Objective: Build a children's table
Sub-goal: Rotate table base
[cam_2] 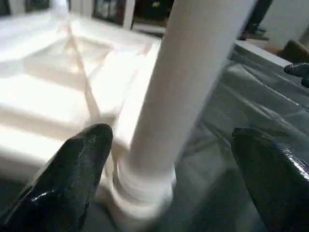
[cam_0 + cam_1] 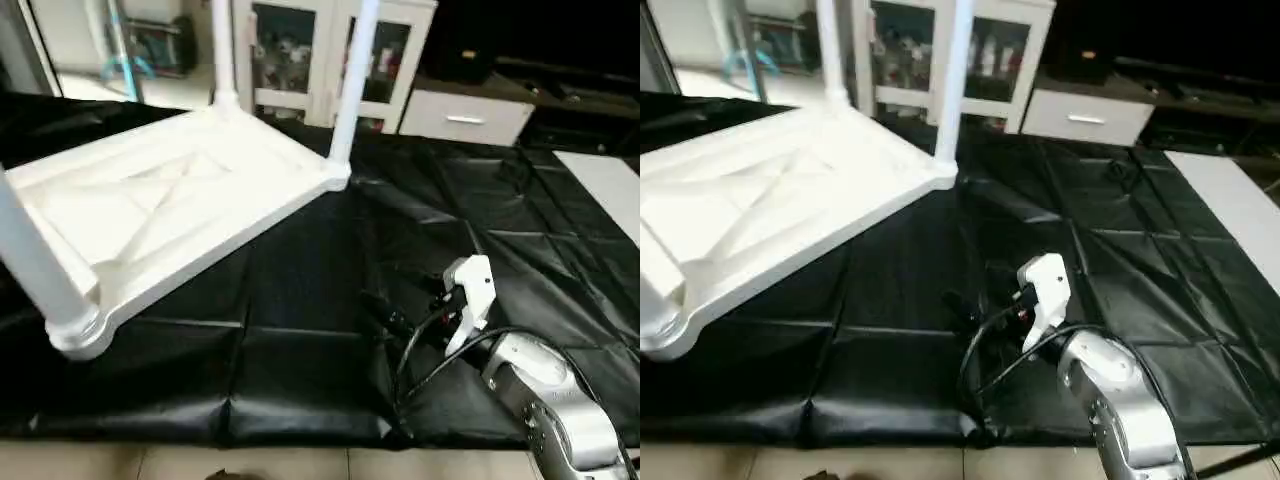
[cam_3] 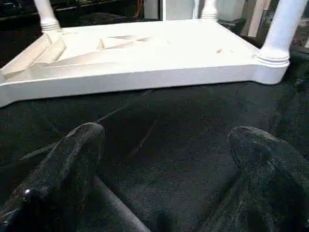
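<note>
Nearest, the right arm reaches in low over the desk, its black cloth creased into squares. The right claw hangs just above that cloth with its two black fingers spread wide and nothing between them; it faces the long side of the table top from a little way off, not touching it. The top lies upside down on the cloth on the robot's left side, X-ribbed underside up, the rounded corner lobes at its ends. At the near corner a white leg stands upright in its socket, and the left claw is still short of this leg: its fingers stand wide apart, pointing toward the tube but not yet around it, so it has hold of nothing. Further along the edge facing the right claw, a second leg rises from the corner lobe toward the middle of the desk. A third leg stands at the far corner behind it. The right wrist view shows a fourth leg's base at the remaining corner. Beyond the desk stand a white glass-door cabinet and a low white drawer unit.
</note>
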Controlling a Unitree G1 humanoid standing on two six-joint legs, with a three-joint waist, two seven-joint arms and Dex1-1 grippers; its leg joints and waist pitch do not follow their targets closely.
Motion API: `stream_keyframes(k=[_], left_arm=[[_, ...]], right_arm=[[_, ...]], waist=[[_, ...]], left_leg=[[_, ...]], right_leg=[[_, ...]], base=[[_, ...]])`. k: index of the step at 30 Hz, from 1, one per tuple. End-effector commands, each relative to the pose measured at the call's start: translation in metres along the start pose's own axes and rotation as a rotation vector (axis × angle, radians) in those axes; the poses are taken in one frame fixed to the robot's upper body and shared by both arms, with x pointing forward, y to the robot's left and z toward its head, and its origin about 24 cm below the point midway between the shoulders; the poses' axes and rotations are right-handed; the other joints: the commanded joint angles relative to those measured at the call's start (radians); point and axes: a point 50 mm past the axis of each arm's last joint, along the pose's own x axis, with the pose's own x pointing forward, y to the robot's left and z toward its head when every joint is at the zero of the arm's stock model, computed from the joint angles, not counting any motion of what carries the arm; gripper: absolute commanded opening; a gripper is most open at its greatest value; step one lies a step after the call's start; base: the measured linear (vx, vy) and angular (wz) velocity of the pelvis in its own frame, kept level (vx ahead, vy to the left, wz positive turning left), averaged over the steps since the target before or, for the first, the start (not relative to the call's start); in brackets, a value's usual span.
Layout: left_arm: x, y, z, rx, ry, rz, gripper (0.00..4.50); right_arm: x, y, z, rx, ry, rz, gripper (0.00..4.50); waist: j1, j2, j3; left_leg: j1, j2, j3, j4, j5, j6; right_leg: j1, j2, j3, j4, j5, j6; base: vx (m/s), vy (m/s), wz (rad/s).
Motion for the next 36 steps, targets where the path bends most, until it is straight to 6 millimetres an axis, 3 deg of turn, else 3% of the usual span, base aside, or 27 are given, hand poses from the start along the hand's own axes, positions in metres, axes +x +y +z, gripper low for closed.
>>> stream_keyframes(k=[1, 7, 10, 12, 13, 14, 15, 17, 18, 19, 20, 21, 22, 23, 24, 25, 26, 27, 28, 29, 30, 31, 32, 33, 34, 36], left_arm=[[0.012, -0.002, 0.0, 0.047, 0.002, -0.016, 4.47], [0.032, -0.007, 0.001, 0.061, -0.026, -0.062, 4.47], [0.051, -0.019, 0.002, 0.042, -0.052, -0.147, 4.47], [0.069, -0.03, 0.004, 0.034, -0.074, -0.22, 4.47], [0.092, -0.044, 0.008, 0.029, -0.096, -0.301, 4.47], [0.092, -0.044, 0.008, 0.029, -0.096, -0.301, 4.47], [0.108, -0.053, 0.008, 0.027, -0.109, -0.357, 4.47], [0.128, -0.065, 0.009, 0.027, -0.124, -0.423, 4.47], [0.151, -0.075, 0.01, 0.034, -0.141, -0.482, 4.47], [0.165, -0.08, 0.011, 0.031, -0.158, -0.503, 4.47], [0.172, -0.084, 0.011, 0.033, -0.163, -0.521, 4.47], [0.178, -0.086, 0.011, 0.035, -0.167, -0.537, 4.47], [0.182, -0.088, 0.011, 0.037, -0.166, -0.543, 4.47], [0.208, -0.1, 0.011, 0.062, -0.17, -0.588, 4.47], [0.21, -0.101, 0.011, 0.065, -0.17, -0.592, 4.47], [0.241, -0.113, 0.013, 0.097, -0.164, -0.584, 4.47], [0.255, -0.117, 0.013, 0.112, -0.157, -0.566, 4.47], [0.255, -0.117, 0.013, 0.112, -0.157, -0.566, 4.47], [0.268, -0.123, 0.014, 0.113, -0.154, -0.579, 4.47], [0.277, -0.128, 0.014, 0.112, -0.152, -0.593, 4.47], [0.277, -0.128, 0.014, 0.112, -0.152, -0.593, 4.47], [0.291, -0.138, 0.012, 0.144, -0.125, -0.609, 4.47], [0.305, -0.148, 0.01, 0.185, -0.104, -0.606, 4.47], [0.318, -0.16, 0.01, 0.214, -0.094, -0.607, 4.47], [0.318, -0.16, 0.01, 0.214, -0.094, -0.607, 4.47], [0.327, -0.168, 0.01, 0.233, -0.089, -0.609, 4.47]], right_arm=[[0.001, -0.003, 0.003, -0.019, -0.008, -0.001, 4.47], [0.002, -0.004, 0.003, -0.019, -0.007, 0.001, 4.47], [0.003, -0.003, 0.003, -0.019, -0.006, 0.007, 4.47], [0.003, -0.003, 0.002, -0.017, -0.004, 0.012, 4.47], [0.003, -0.002, 0.001, -0.015, 0.002, 0.02, 4.47], [0.003, -0.002, 0.001, -0.015, 0.002, 0.02, 4.47], [0.003, -0.001, 0.0, -0.013, 0.007, 0.029, 4.47], [0.002, 0.001, -0.002, -0.011, 0.017, 0.045, 4.47], [0.001, 0.002, -0.004, -0.012, 0.031, 0.062, 4.47], [-0.001, 0.003, -0.004, -0.01, 0.038, 0.069, 4.47], [-0.002, 0.004, -0.005, -0.01, 0.041, 0.074, 4.47], [-0.002, 0.004, -0.005, -0.009, 0.044, 0.078, 4.47], [-0.003, 0.004, -0.005, -0.009, 0.046, 0.081, 4.47], [-0.007, 0.006, -0.007, -0.011, 0.06, 0.095, 4.47], [-0.007, 0.006, -0.007, -0.011, 0.061, 0.096, 4.47], [-0.012, 0.006, -0.009, -0.014, 0.07, 0.088, 4.47], [-0.014, 0.005, -0.009, -0.015, 0.071, 0.076, 4.47], [-0.014, 0.005, -0.009, -0.015, 0.071, 0.076, 4.47], [-0.017, 0.004, -0.009, -0.017, 0.07, 0.058, 4.47], [-0.018, 0.003, -0.009, -0.018, 0.069, 0.047, 4.47], [-0.018, 0.003, -0.009, -0.018, 0.069, 0.047, 4.47], [-0.022, 0.001, -0.008, -0.02, 0.069, 0.029, 4.47], [-0.025, -0.001, -0.008, -0.022, 0.069, 0.014, 4.47], [-0.028, -0.002, -0.007, -0.025, 0.069, 0.002, 4.47], [-0.028, -0.002, -0.007, -0.025, 0.069, 0.002, 4.47], [-0.03, -0.003, -0.006, -0.027, 0.069, -0.006, 4.47]], waist=[[-0.012, 0.038, -0.04], [-0.025, 0.035, -0.053], [-0.025, 0.033, -0.053], [-0.025, 0.03, -0.049], [-0.022, 0.031, -0.047], [-0.019, 0.033, -0.046], [-0.014, 0.033, -0.044], [-0.007, 0.034, -0.047], [-0.007, 0.036, -0.047], [0.002, 0.041, -0.05], [0.0, 0.036, -0.049], [0.001, 0.04, -0.051], [0.003, 0.033, -0.053], [-0.001, 0.04, -0.054], [-0.001, 0.034, -0.055], [-0.006, 0.035, -0.055], [0.0, 0.036, -0.058], [-0.001, 0.032, -0.056], [0.001, 0.038, -0.065], [-0.001, 0.03, -0.064], [-0.006, 0.029, -0.068], [-0.009, 0.048, -0.071], [-0.017, 0.039, -0.071], [-0.02, 0.053, -0.072], [-0.023, 0.043, -0.072], [-0.022, 0.043, -0.073]], left_leg=[[0.005, 0.004, 0.005, -0.084, -0.34, -0.02], [0.005, -0.003, 0.012, -0.067, -0.172, -0.005], [0.006, -0.001, 0.013, -0.067, -0.176, -0.008], [0.007, 0.001, 0.015, -0.069, -0.219, -0.012], [0.011, 0.005, 0.016, -0.071, -0.248, -0.017], [0.013, 0.006, 0.016, -0.071, -0.261, -0.02], [0.016, 0.005, 0.018, -0.07, -0.283, -0.022], [0.017, 0.005, 0.017, -0.071, -0.287, -0.032], [0.013, 0.004, 0.016, -0.071, -0.277, -0.036], [0.019, 0.004, 0.016, -0.067, -0.274, -0.042], [0.015, 0.003, 0.018, -0.068, -0.272, -0.042], [0.011, 0.002, 0.014, -0.068, -0.266, -0.047], [0.008, 0.001, 0.014, -0.066, -0.25, -0.048], [0.003, -0.001, 0.013, -0.067, -0.231, -0.048], [0.005, 0.0, 0.012, -0.063, -0.223, -0.047], [0.004, -0.002, 0.016, -0.062, -0.222, -0.038], [0.011, -0.001, 0.015, -0.058, -0.227, -0.039], [0.008, -0.002, 0.016, -0.059, -0.228, -0.032], [-0.002, -0.002, 0.01, -0.056, -0.186, -0.034], [-0.007, -0.005, 0.012, -0.053, -0.151, -0.028], [-0.012, -0.008, 0.012, -0.049, -0.11, -0.019], [-0.013, -0.008, 0.009, -0.047, -0.096, -0.021], [-0.011, -0.009, 0.012, -0.042, -0.084, -0.007], [-0.012, -0.011, 0.01, -0.04, -0.076, 0.001], [-0.014, -0.011, 0.011, -0.038, -0.078, 0.014], [-0.014, -0.01, 0.011, -0.036, -0.065, 0.026]], right_leg=[[0.012, -0.047, 0.037, -0.087, -0.145, -0.156], [0.025, -0.038, 0.031, -0.068, 0.122, -0.191], [0.029, -0.041, 0.032, -0.067, 0.112, -0.199], [0.028, -0.043, 0.033, -0.071, 0.038, -0.199], [0.023, -0.044, 0.034, -0.074, -0.008, -0.199], [0.021, -0.044, 0.034, -0.075, -0.025, -0.2], [0.016, -0.044, 0.035, -0.077, -0.054, -0.199], [0.018, -0.045, 0.036, -0.08, -0.076, -0.188], [0.022, -0.044, 0.036, -0.08, -0.076, -0.179], [0.02, -0.047, 0.036, -0.08, -0.073, -0.173], [0.021, -0.044, 0.036, -0.082, -0.071, -0.169], [0.027, -0.046, 0.036, -0.078, -0.066, -0.169], [0.03, -0.047, 0.036, -0.079, -0.063, -0.161], [0.034, -0.045, 0.036, -0.079, -0.054, -0.153], [0.036, -0.045, 0.036, -0.083, -0.056, -0.145], [0.032, -0.042, 0.039, -0.091, -0.049, -0.139], [0.031, -0.043, 0.037, -0.086, -0.046, -0.144], [0.031, -0.044, 0.038, -0.09, -0.055, -0.141], [0.044, -0.05, 0.038, -0.077, -0.014, -0.147], [0.044, -0.045, 0.037, -0.078, 0.018, -0.146], [0.049, -0.044, 0.038, -0.073, 0.078, -0.153], [0.048, -0.043, 0.036, -0.067, 0.103, -0.16], [0.048, -0.04, 0.036, -0.072, 0.137, -0.167], [0.051, -0.04, 0.036, -0.07, 0.159, -0.173], [0.055, -0.041, 0.037, -0.073, 0.17, -0.176], [0.056, -0.042, 0.037, -0.072, 0.185, -0.187]], base=[[0.0, 0.0, 0.0], [0.0, 0.0, 0.0], [0.0, 0.0, 0.0], [0.0, 0.0, 0.0], [0.0, 0.0, 0.0], [0.0, 0.0, 0.0], [0.0, 0.0, 0.0], [0.0, 0.0, 0.0], [0.0, 0.0, 0.0], [0.0, 0.0, 0.0], [0.0, 0.0, 0.0], [0.0, 0.0, 0.0], [0.0, 0.0, 0.0], [0.0, 0.0, 0.0], [0.0, 0.0, 0.0], [0.0, 0.0, 0.0], [0.0, 0.0, 0.0], [0.0, 0.0, 0.0], [0.0, 0.0, 0.0], [0.0, 0.0, 0.0], [0.0, 0.0, 0.0], [0.0, 0.0, 0.0], [0.0, 0.0, 0.0], [0.0, 0.0, 0.0], [0.0, 0.0, 0.0], [0.0, 0.0, 0.0]])
